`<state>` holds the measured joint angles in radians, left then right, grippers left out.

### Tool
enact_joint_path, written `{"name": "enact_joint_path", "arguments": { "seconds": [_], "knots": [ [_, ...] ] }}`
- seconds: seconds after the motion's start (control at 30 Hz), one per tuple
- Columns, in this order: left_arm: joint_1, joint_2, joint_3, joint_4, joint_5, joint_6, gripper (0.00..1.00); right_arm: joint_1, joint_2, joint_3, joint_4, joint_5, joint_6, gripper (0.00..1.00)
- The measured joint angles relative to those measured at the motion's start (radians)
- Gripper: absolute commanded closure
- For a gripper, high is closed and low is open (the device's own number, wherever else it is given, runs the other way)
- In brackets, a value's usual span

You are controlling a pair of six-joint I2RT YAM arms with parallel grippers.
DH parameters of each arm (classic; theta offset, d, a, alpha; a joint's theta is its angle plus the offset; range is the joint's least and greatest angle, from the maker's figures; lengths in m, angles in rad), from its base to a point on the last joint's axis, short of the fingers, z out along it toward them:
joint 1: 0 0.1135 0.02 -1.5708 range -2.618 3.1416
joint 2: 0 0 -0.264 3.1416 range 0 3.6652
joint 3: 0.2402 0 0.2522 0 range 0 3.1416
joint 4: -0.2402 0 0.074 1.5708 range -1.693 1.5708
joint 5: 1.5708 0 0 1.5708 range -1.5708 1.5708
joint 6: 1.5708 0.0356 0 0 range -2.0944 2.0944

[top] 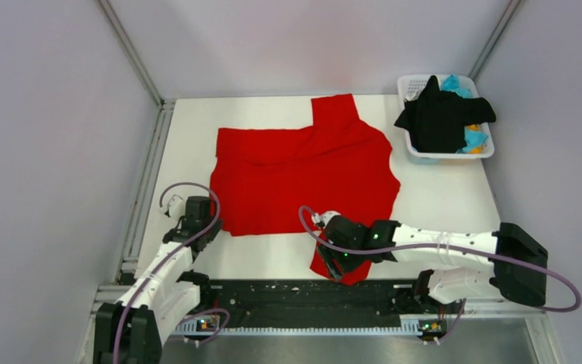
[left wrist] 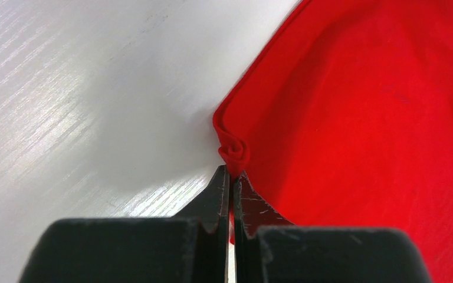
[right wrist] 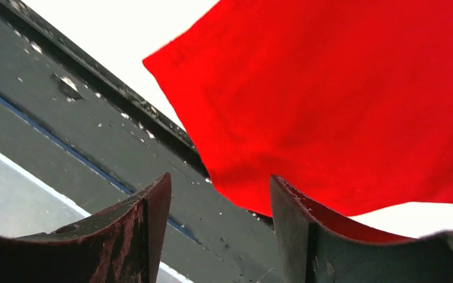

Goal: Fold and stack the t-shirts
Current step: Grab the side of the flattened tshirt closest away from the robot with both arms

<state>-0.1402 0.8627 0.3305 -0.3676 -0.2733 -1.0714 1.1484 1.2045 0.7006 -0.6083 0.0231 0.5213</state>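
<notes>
At the near left of the table, the left pincer [left wrist: 231, 172] is seen closed. A sliver of red shows between its fingers, so a corner of the red t-shirt [left wrist: 360, 118] is judged to be pinched there. That corner is curled into a small roll just past the tips.

To the right, the right pincer [right wrist: 219, 180] is shown with its jaws apart and nothing between them. It is aimed at a loose red flap [right wrist: 330, 106] of the same shirt, which reaches the black rail [right wrist: 94, 124] along the table's near edge.

Beyond both pincers, the shirt is spread across the middle of the white table [top: 439, 205], with wrinkles along its far side. In the far right corner a white basket [top: 413, 83] is filled with a black t-shirt [top: 439, 117] and bits of cyan cloth [top: 455, 83] and orange cloth [top: 471, 127].

For a clean fold, the flap's edge is best taken deep between the open jaws and low to the table. Both held points should then be lifted level and together, so that no skew is drawn into the cloth.
</notes>
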Motion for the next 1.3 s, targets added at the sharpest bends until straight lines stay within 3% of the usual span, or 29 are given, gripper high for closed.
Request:
{"name": "enact_joint_path", "arguments": {
  "seconds": [0.33,0.4,0.5,0.6,0.87,1.3],
  "knots": [
    [0.0,0.004,0.0,0.0,0.0,0.001,1.0,0.027,0.14,-0.031,-0.007,-0.016,0.023,0.5],
    [0.0,0.006,0.0,0.0,-0.001,0.001,1.0,0.027,0.153,-0.023,-0.015,-0.003,0.028,0.62],
    [0.0,0.006,0.0,-0.007,-0.002,0.0,1.0,0.027,0.175,-0.007,-0.04,0.042,0.038,0.89],
    [0.0,0.003,0.0,-0.029,-0.003,-0.005,1.0,0.028,0.18,-0.003,-0.058,0.089,0.051,0.98],
    [0.0,-0.037,0.0,-0.087,0.037,-0.025,1.0,0.029,0.101,-0.004,-0.133,0.113,0.027,1.0],
    [0.0,-0.354,0.0,-0.393,0.066,-0.072,1.0,0.043,-0.124,0.016,-0.29,-0.146,0.005,1.0]
  ]
}}
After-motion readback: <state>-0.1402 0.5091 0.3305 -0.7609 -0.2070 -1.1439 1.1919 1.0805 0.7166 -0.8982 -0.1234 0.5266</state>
